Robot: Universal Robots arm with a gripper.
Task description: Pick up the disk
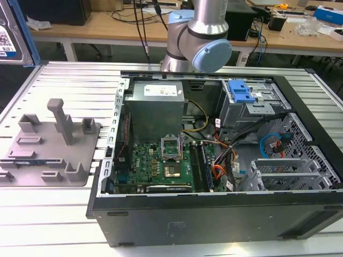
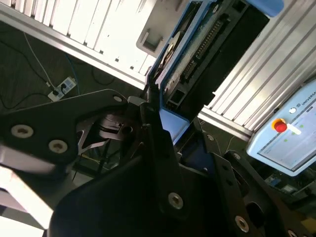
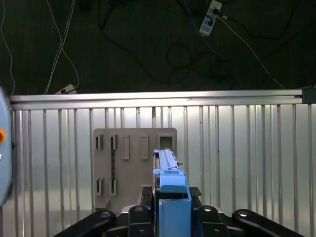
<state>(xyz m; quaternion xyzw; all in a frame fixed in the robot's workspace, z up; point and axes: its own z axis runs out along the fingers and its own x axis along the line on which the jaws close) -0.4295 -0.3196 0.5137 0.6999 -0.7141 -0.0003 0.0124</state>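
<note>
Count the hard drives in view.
1: the disk, gripped edge-on in the pincer near the grey holder, at the exterior view's upper left. Others may be hidden inside the computer case.

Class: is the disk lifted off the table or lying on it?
Lifted: in the first wrist view the disk stands on edge in the gripper, above the holder.

Cut off by the exterior view's left edge: silver-metal rectangular disk with blue rails and barcode label [image 1: 12, 33], a mere corner showing. Lower end of the same disk hidden between black pincer links [image 3: 173, 217] in the first wrist view. Grey ribbed bench [image 3: 237, 148] cropped at both sides there.
</note>
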